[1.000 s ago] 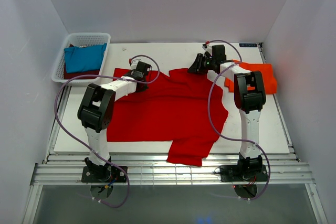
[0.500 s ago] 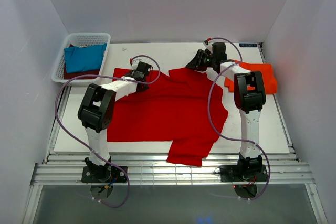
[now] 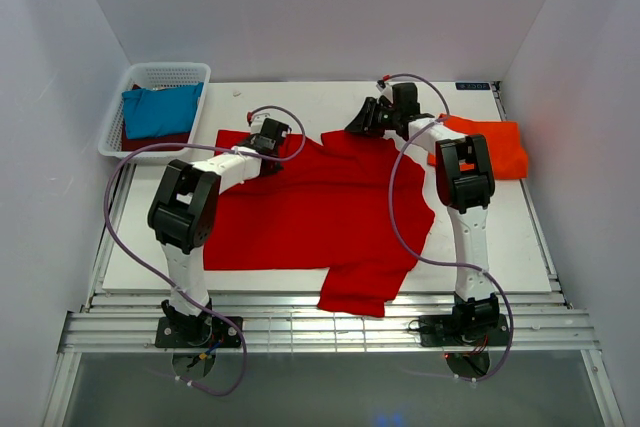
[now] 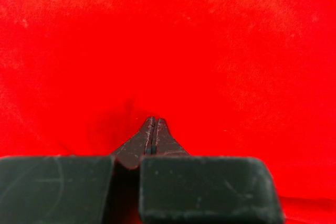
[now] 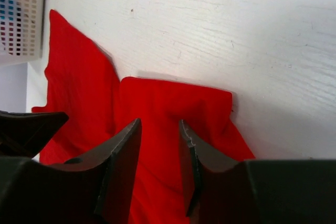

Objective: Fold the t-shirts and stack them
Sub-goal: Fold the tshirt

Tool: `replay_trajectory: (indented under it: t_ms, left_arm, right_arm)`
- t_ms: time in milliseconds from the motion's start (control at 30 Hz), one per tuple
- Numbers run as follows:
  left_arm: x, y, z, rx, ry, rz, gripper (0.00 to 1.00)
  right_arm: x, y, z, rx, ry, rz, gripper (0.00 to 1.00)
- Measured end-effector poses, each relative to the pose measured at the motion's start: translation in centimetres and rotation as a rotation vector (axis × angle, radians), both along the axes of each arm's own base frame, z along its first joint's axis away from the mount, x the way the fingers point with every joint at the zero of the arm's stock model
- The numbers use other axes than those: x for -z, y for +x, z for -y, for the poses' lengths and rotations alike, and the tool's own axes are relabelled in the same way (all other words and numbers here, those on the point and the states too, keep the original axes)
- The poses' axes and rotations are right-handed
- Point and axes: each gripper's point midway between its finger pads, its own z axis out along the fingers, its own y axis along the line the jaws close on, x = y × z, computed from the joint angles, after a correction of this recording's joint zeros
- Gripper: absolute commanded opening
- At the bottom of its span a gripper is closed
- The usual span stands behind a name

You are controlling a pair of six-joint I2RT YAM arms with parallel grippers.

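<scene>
A bright red t-shirt (image 3: 320, 212) lies spread across the table, one sleeve hanging past the near edge. My left gripper (image 3: 272, 137) rests near its far left hem corner; in the left wrist view the jaws (image 4: 153, 121) are shut, tips pressed on the red cloth (image 4: 220, 51). My right gripper (image 3: 362, 125) hovers at the shirt's far edge over the far sleeve. Its fingers (image 5: 126, 145) stand apart over a folded flap of red cloth (image 5: 173, 98), and nothing is pinched between them. An orange-red t-shirt (image 3: 497, 147) lies folded at the right. A teal-blue t-shirt (image 3: 160, 110) lies on a dark maroon one (image 3: 150, 139) in the basket.
The white mesh basket (image 3: 160, 74) stands at the far left corner, and its corner (image 5: 23, 19) shows in the right wrist view. Bare white tabletop (image 3: 320, 97) runs behind the red shirt. White walls enclose the table on three sides.
My right gripper has slid left along the shirt's far edge and its jaws have widened a little. The left gripper and the shirt have stayed put.
</scene>
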Motion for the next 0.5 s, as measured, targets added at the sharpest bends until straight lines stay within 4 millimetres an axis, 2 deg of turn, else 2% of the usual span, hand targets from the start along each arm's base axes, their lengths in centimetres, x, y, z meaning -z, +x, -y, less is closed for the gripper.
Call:
replay_trajectory:
  t_ms: [133, 267, 367, 500]
  left_arm:
    - [-0.2, -0.3, -0.1, 0.002, -0.004, 0.0, 0.0]
    - [-1.7, -0.1, 0.4, 0.016, -0.031, 0.027, 0.0]
    - [-3.6, 0.0, 0.8, 0.03, -0.052, 0.064, 0.0]
    - [-7.6, -0.1, 1.0, 0.039, -0.092, 0.147, 0.0]
  right_arm:
    - [0.3, 0.5, -0.2, 0.009, -0.057, 0.018, 0.46]
    - [-0.2, 1.2, 0.0, 0.021, -0.121, 0.049, 0.47]
    - [-0.3, 1.5, 0.4, 0.025, -0.152, 0.062, 0.47]
    - [0.5, 1.1, 0.7, 0.02, -0.176, 0.044, 0.47]
